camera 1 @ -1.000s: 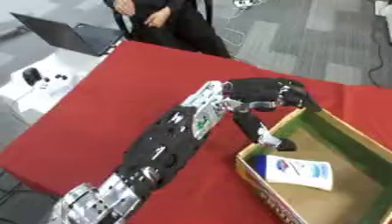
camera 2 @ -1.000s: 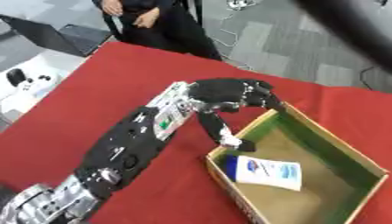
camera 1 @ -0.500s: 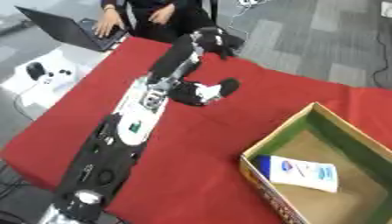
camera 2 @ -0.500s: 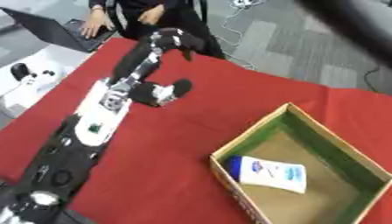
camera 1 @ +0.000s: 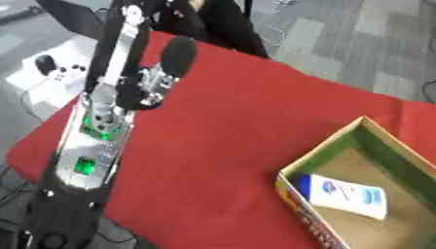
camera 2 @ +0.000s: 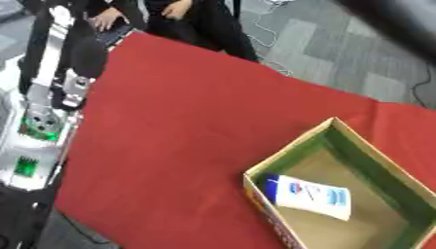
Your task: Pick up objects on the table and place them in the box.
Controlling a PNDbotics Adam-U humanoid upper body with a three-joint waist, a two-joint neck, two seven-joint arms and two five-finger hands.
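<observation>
An open cardboard box (camera 1: 322,154) with green inner walls stands on the red table (camera 1: 230,112) at the lower right. A white and blue bottle (camera 1: 347,195) lies flat on its floor near the left corner. My left arm (camera 1: 102,112) rises along the left side, its hand reaching up to the top edge, far from the box. The hand at its end is near the top of both views. A dark blurred shape (camera 2: 391,17) crosses the upper right corner of the right eye view. I see no loose object on the red cloth.
A person sits at the table's far edge with a laptop (camera 1: 72,14). A white side table (camera 1: 47,73) with small black items stands left of the red table. Grey carpet (camera 1: 357,44) lies beyond the far edge.
My left arm has swung away from the box, leftward and upward, and its hand is now near the top of the picture. The bottle stays in the box. The whole view has shifted too.
</observation>
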